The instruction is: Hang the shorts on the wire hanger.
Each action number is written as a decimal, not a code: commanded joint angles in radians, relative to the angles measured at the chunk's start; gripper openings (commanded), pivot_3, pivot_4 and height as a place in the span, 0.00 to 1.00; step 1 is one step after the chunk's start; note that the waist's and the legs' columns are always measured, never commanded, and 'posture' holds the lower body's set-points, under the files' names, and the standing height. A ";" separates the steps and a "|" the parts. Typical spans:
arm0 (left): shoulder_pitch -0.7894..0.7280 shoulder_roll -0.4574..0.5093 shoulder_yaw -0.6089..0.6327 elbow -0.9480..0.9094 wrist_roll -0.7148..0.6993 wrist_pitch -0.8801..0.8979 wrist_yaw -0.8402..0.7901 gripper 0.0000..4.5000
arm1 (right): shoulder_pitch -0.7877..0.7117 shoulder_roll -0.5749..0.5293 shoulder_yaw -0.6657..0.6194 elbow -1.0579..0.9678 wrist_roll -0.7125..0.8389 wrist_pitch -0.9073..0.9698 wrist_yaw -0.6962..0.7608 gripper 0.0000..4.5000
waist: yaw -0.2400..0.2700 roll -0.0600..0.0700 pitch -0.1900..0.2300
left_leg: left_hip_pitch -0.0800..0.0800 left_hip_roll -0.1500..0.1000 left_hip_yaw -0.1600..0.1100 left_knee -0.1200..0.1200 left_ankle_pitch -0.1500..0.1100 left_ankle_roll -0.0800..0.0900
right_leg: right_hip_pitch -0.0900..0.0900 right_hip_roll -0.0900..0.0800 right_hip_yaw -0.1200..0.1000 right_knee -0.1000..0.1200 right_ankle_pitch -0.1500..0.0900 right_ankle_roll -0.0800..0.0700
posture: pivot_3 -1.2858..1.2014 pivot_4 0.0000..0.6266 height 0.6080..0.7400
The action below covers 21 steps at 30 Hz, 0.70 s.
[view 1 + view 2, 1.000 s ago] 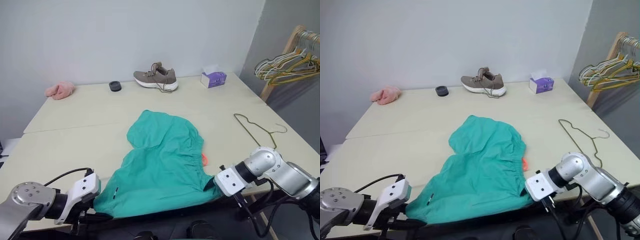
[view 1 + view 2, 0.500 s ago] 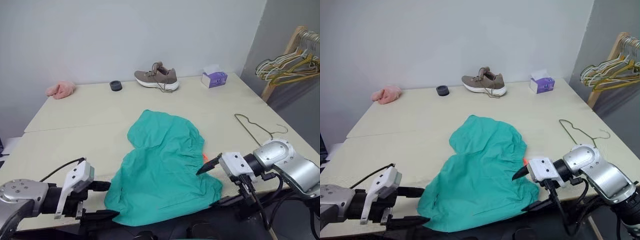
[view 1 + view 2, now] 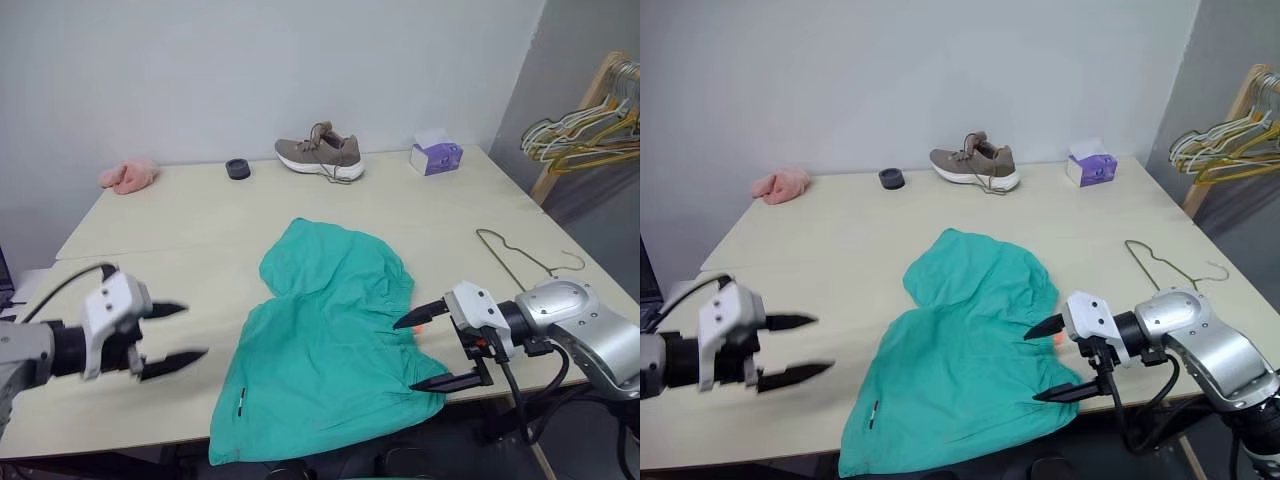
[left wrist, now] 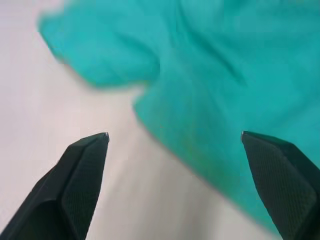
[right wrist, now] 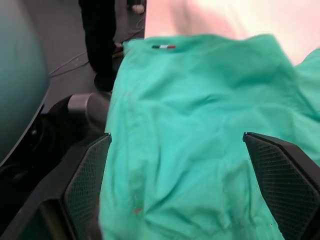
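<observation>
A: Where were the shorts at that moment?

B: Flat and rumpled on the pale table, near its front edge, one lower corner drooping over the edge. An orange drawstring tip peeked out at their right side.

A: And the left gripper?

B: It hovered over bare tabletop just left of the shorts, black fingers spread wide, nothing between them. In its wrist view, the teal cloth lay ahead of the two fingertips, untouched.

A: The right gripper?

B: Same story: fingers splayed wide at the shorts' right edge, upper one by the orange tip, lower one at the hem near the table's front edge. No cloth was pinched. Its wrist view looked across the teal fabric.

A: The wire hanger?

B: It lay flat on the table, well to the right of the shorts, hook toward the right edge, apart from both grippers.

A: Anything else up there?

B: Along the far side, a brown shoe, a small black round thing, a pink fuzzy item and a purple tissue box. Off to the right, a bunch of hangers hung on a wooden rack.
</observation>
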 commanded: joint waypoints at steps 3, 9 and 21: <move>-0.129 -0.110 -0.071 -0.091 -0.113 0.078 0.134 0.99 | 0.000 0.115 -0.131 0.054 0.007 0.024 -0.218 1.00 | 0.000 -0.003 -0.002 | -0.001 0.000 0.000 0.000 0.000 0.000 | 0.000 0.000 0.001 -0.001 0.001 0.001 | 0.43 0.00 1.00; -0.300 -0.159 -0.253 -0.110 -0.149 0.112 0.133 0.99 | 0.119 0.243 -0.321 0.114 -0.075 0.011 -0.543 1.00 | 0.005 -0.005 -0.003 | -0.002 -0.001 0.000 0.001 -0.001 0.000 | 0.002 0.000 0.002 -0.001 0.002 0.001 | 0.40 0.00 1.00; -0.521 -0.176 -0.466 -0.038 -0.090 0.067 0.031 0.99 | 0.164 0.328 -0.525 0.365 -0.218 0.030 -0.922 1.00 | -0.112 0.000 -0.005 | -0.002 0.001 0.003 0.001 -0.001 0.000 | 0.003 0.004 0.006 0.000 0.001 0.002 | 0.38 0.00 1.00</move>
